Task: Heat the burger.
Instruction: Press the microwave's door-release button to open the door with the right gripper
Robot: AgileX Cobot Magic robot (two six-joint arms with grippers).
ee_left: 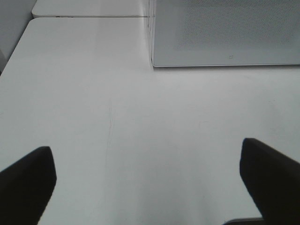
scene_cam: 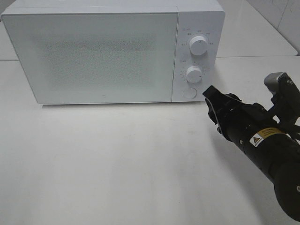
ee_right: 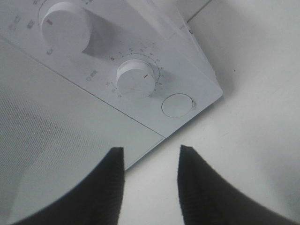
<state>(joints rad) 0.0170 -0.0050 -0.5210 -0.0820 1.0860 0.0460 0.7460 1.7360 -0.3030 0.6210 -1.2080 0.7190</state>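
Both tools are empty. My right tool (scene_cam: 209, 99) sits at the right middle of the high view, on the end of the black arm that comes in from the lower right corner. Its two dark fingers (ee_right: 108, 187) stand partly apart with a clear gap between them and grip nothing. It points at the control panel of the white microwave (scene_cam: 93, 56), which fills the upper part of that view on the white tabletop (scene_cam: 117, 164). The tips are just to the right of the round button (scene_cam: 189, 92) at the panel's lower corner and slightly below it; I cannot tell whether they touch the casing. Above the button are the lower knob (scene_cam: 193, 74) and then the upper knob (scene_cam: 198, 47). My left tool (ee_left: 145, 145) does not appear in the high view. Its own camera shows its fingers spread wide over bare tabletop, nothing between them, well apart from the microwave's near front corner. The microwave door (scene_cam: 89, 58) is shut, and its speckled, frosted front hides the inside. I cannot tell where the burger is or how it lies relative to either tool, as none of the three views shows it.
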